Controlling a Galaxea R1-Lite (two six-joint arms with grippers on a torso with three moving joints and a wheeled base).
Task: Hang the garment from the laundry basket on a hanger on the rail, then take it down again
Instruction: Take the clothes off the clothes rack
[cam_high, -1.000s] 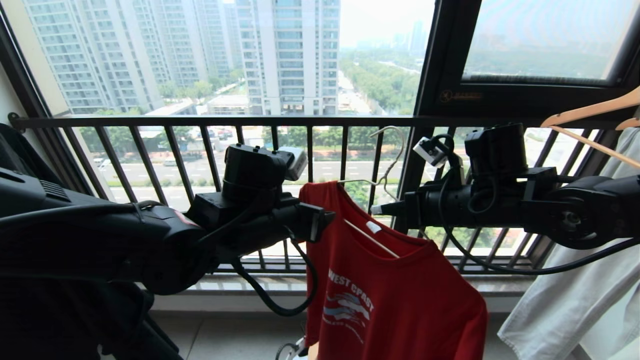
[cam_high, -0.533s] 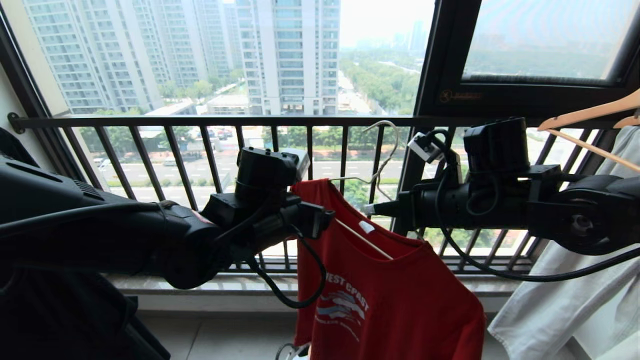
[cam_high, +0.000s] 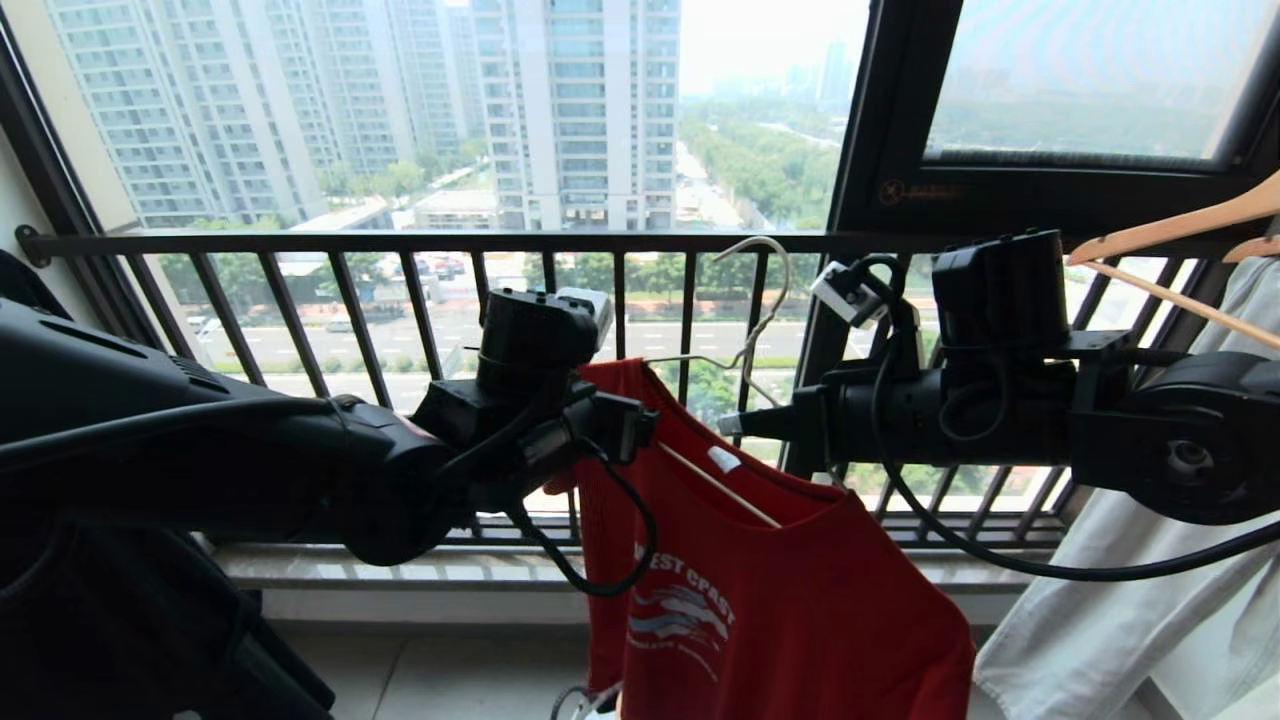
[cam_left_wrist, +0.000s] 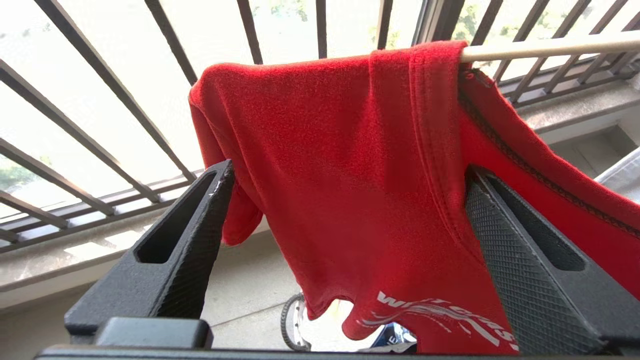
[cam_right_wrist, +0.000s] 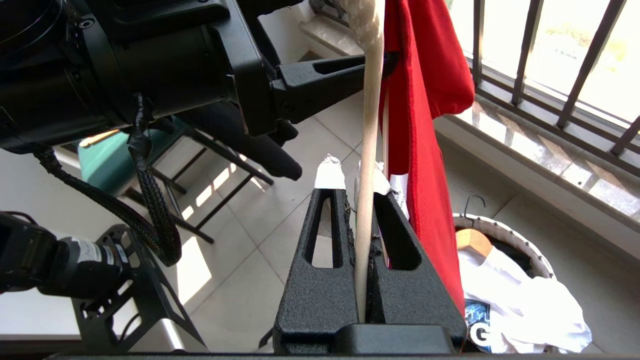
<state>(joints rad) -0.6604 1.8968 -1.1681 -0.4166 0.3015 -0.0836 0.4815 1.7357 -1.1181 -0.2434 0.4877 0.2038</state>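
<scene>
L gripper (cam_left_wrist: 345, 210) wide open, jaws either side of the red WEST COAST T-shirt (cam_high: 760, 590) shoulder, not pinching; cloth drapes betw the fingers (cam_left_wrist: 505, 250). R gripper (cam_right_wrist: 367, 225) clamped shut on the white wire hanger (cam_right_wrist: 369, 150), hanger bar running straight up out of the jaws, shirt hanging just beside them. In head view the hanger hook (cam_high: 765, 290) sits above and just ahead of R gripper tips, free in air; no rail seen, so hanger looks carried, not hung. Laundry basket (cam_right_wrist: 520, 240) below R gripper on floor, white and dark clothes inside.

Handling, my guess: shirt light, soft, floppy, slides easy on thin wire, esp the side near L gripper where shoulder bunches at the hanger end. Wire is stiff enough but springy. Best hold = the hanger neck/bar, as R has; L shd pinch shoulder seam only to adjust.
</scene>
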